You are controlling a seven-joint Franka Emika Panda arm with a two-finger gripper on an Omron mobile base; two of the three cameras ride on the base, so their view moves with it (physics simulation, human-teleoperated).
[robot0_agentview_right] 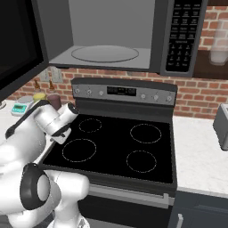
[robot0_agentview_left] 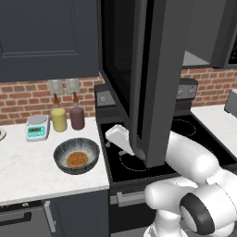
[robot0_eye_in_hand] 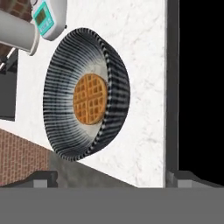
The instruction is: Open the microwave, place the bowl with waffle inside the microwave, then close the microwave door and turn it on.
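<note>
The microwave (robot0_agentview_right: 111, 35) hangs above the stove (robot0_agentview_right: 116, 147) with its cavity exposed and the glass turntable (robot0_agentview_right: 105, 53) lying flat on its floor. The microwave door (robot0_agentview_left: 148, 78) is swung fully out, edge-on to the left base camera, its lower corner hanging over the stove's front left ring.

The bowl (robot0_agentview_left: 77, 156) sits on the white marble counter (robot0_agentview_left: 28, 171), just left of the stove edge, at about 8 o'clock in the left base view. The waffle (robot0_agentview_left: 77, 159) lies flat in its middle. Behind the bowl, toward 11 o'clock, stand a small teal kitchen scale (robot0_agentview_left: 37, 127), a yellow canister (robot0_agentview_left: 59, 119) and a dark maroon canister (robot0_agentview_left: 77, 117), all well apart from it.

The gripper (robot0_eye_in_hand: 111, 178) hovers near the counter's right side, its camera facing the bowl; in the hand view the bowl (robot0_eye_in_hand: 85, 94) fills the centre, the waffle (robot0_eye_in_hand: 90, 99) at its heart, and the scale (robot0_eye_in_hand: 49, 17) sits at 11 o'clock. The claw is spread wide, its two fingertips (robot0_eye_in_hand: 43, 178) far apart with nothing between them and not touching the bowl.
</note>
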